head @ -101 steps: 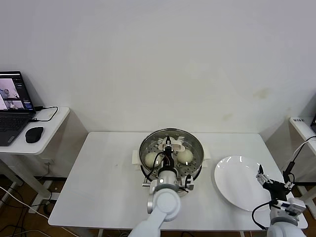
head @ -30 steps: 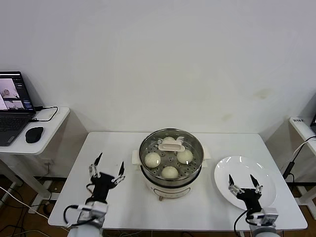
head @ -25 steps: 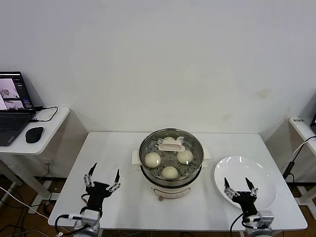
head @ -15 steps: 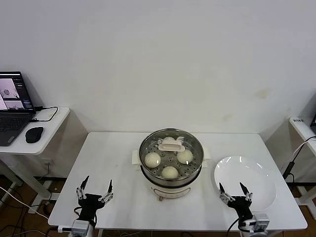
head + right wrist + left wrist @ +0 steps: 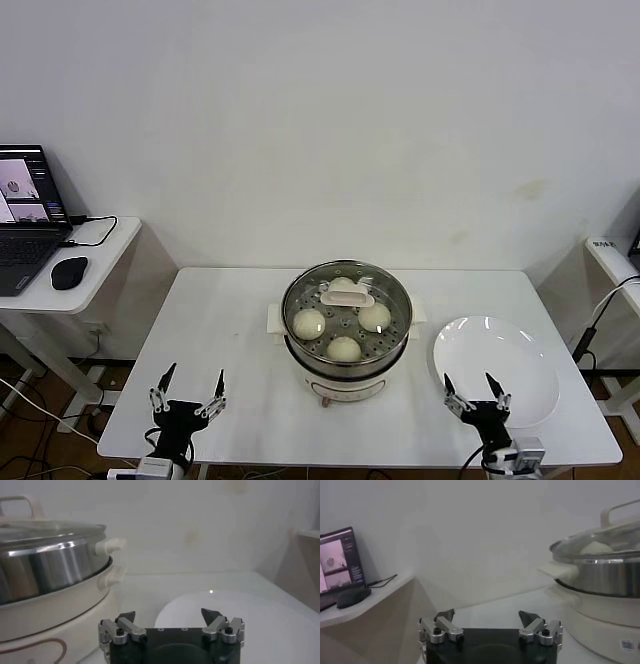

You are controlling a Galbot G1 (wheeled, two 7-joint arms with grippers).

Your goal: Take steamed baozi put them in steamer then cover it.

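Head view: round stainless-steel steamer (image 5: 346, 368) on its cream base stood at frame centre, clear glass cover (image 5: 346, 308) seated on it, four creamy-white steamed baozi (image 5: 309, 323) beneath. Left gripper (image 5: 187, 395) at lower left and right gripper (image 5: 470, 392) at lower right were spread wide, empty. Flat white plate (image 5: 520, 350) lay right of centre.

Left wrist view: fingers (image 5: 444, 615) apart, steamer at right edge.

Right wrist view: jaws apart, plate beyond them.

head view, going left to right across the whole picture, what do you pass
laptop → mouse → left gripper → steamer → right gripper → plate
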